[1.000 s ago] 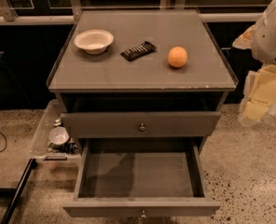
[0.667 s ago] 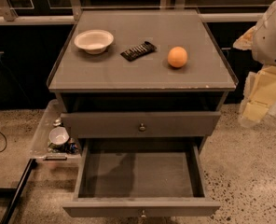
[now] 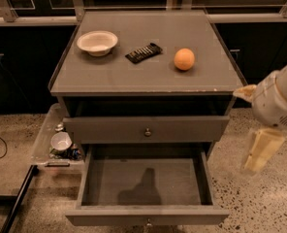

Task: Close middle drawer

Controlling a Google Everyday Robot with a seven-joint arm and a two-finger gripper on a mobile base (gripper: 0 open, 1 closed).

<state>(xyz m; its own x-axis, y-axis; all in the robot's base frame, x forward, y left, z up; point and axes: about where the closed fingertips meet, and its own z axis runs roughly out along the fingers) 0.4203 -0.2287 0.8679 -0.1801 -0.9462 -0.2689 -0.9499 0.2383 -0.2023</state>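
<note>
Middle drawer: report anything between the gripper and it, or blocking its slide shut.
Nothing visible does. The gripper hangs right of the pulled-out middle drawer, with only floor between. The drawer holds nothing, so its path into the cabinet looks free.

Grey mid drawer pulled far out

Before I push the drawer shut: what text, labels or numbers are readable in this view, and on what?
No text here can be read.
Dark packet on the cabinet top: pale marks, too blurred to read.
Clutter on the floor left of the cabinet: too small to read.
Bowl, orange, middle drawer: no markings.
Gripper, hanging right of the open middle drawer: no lettering.
</note>
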